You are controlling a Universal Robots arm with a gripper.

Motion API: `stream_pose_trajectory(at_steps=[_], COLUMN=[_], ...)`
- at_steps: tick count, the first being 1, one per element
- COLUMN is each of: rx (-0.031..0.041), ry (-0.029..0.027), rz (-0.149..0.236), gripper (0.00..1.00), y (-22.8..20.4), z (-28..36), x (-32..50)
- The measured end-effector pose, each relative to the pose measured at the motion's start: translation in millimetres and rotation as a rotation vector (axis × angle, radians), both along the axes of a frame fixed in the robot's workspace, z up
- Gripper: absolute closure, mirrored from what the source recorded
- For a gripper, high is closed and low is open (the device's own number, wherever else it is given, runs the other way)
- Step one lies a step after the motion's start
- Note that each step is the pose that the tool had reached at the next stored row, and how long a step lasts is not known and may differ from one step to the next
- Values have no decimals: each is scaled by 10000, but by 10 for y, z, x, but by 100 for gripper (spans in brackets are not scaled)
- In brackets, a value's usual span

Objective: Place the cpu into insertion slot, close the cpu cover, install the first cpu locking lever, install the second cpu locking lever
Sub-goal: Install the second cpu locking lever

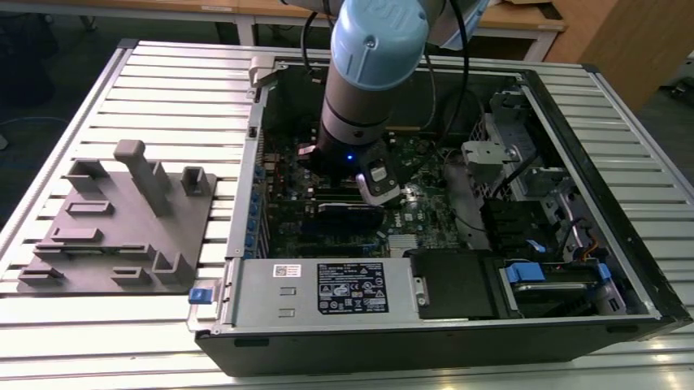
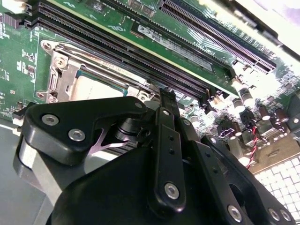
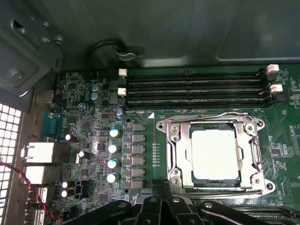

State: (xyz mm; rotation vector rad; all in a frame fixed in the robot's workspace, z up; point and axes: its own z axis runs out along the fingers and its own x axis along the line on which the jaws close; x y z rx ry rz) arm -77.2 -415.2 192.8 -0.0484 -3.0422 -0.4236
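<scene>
In the exterior view, the arm (image 1: 363, 89) is reaching down into an open computer case (image 1: 607, 203) lying on a slatted metal table (image 1: 130, 73), its wrist hanging over the green motherboard (image 1: 292, 219). A grey plastic fixture (image 1: 119, 223) is sitting on the table at nine o'clock from the case, well apart from the arm. A power supply (image 1: 325, 288) is lying along the case's near wall, at six o'clock from the wrist.

In the second wrist view, the gripper (image 2: 168, 101) is showing its black linkage close up, with the fingertips drawn narrowly together and apparently holding nothing; they are hovering just beside the socket's corner, next to the long memory slots (image 2: 140, 51). The cpu (image 2: 96, 86) is peeking out at ten o'clock from the fingertips, under the cpu cover (image 2: 63, 70).

In the first wrist view, the cpu (image 3: 213, 152) is lying flat in the insertion slot (image 3: 212, 183), its dull silver top showing through the window of the cpu cover (image 3: 180, 147), which is lying down over it. A thin wire locking lever (image 3: 211, 117) is running along the socket's twelve o'clock edge. The gripper (image 3: 157, 185) is sitting at about seven o'clock from the socket, near its corner. Capacitors (image 3: 112, 154) are standing in a column at nine o'clock.

I judge the levers to be stiff, springy steel wire, best pressed at their hooked ends; the chip is light, rigid and fragile underneath, so it is best gripped by its edges.
</scene>
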Motion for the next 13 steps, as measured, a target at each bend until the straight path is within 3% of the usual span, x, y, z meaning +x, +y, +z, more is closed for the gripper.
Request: stream_pose_trajectory(at_steps=[13], rx=[200], ry=[-1], rz=[-1], gripper=[89], y=[2], z=[-3], x=[0])
